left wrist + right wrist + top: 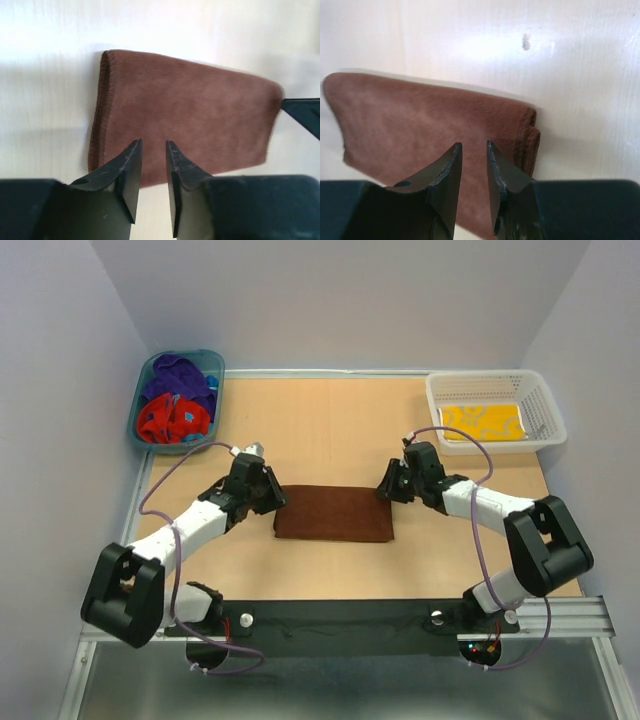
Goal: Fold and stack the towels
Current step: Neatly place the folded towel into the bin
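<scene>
Left claw (pixel 153 146), mine: jaws narrowly parted, nothing between them, over the left end of the folded brown towel (pixel 334 513); right claw (pixel 472 146): equally narrow, empty, at its right end; brown towel flat on table (pixel 330 410), mid-front; yellow towel (pixel 483 421) in white mesh basket (pixel 545 412); red towel (pixel 165 422) and purple towel (pixel 178 380) in teal tub (pixel 135 432).

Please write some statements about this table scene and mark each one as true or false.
1. The brown towel lies folded on the table between the left tool and the right tool. True.
2. A purple towel and a red towel are in the teal tub. True.
3. The yellow towel is in the teal tub. False: it lies in the white basket.
4. The left tool is lifting the brown towel. False: the towel lies flat, and nothing is between the tool's fingers.
</scene>
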`<state>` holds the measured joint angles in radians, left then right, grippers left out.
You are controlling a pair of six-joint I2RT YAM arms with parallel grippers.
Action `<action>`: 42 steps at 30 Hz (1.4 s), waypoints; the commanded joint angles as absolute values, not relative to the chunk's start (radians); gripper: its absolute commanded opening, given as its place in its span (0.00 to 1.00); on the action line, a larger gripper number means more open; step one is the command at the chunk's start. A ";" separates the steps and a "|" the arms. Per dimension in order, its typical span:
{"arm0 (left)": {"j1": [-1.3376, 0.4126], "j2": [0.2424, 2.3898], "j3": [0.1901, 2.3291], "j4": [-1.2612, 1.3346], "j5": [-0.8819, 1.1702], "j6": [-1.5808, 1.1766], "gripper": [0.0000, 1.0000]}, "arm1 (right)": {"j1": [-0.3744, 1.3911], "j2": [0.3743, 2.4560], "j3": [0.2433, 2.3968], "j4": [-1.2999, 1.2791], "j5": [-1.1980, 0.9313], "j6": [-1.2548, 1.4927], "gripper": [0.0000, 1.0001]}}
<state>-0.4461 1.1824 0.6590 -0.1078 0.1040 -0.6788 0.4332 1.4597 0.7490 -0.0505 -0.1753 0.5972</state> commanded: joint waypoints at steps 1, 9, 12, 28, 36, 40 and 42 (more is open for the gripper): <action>-0.451 1.270 0.592 -0.040 0.092 -0.690 0.32 | 0.417 1.514 0.726 0.074 -0.060 0.614 0.31; -0.423 1.373 0.561 -0.017 0.025 -0.675 0.28 | 0.328 1.476 0.632 0.095 -0.009 0.611 0.32; -0.419 1.391 0.615 -0.053 0.008 -0.640 0.29 | 0.290 1.422 0.611 0.077 -0.015 0.598 0.32; -0.849 1.429 1.044 -0.236 -0.106 -0.215 0.85 | 0.190 1.152 0.669 -0.324 0.029 0.483 1.00; -1.104 1.699 1.296 -0.374 -0.149 -0.195 0.80 | 0.180 1.134 0.629 -0.408 0.034 0.505 1.00; -1.150 1.799 1.351 -0.388 -0.138 -0.183 0.75 | 0.172 1.132 0.629 -0.419 0.028 0.495 1.00; -1.160 1.850 1.396 -0.400 -0.133 -0.175 0.71 | 0.167 1.132 0.629 -0.420 0.029 0.491 1.00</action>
<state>-1.1458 1.8202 1.3010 -0.3386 -0.1162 -0.2073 0.1806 1.1561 0.6376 -0.3996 0.0196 0.4976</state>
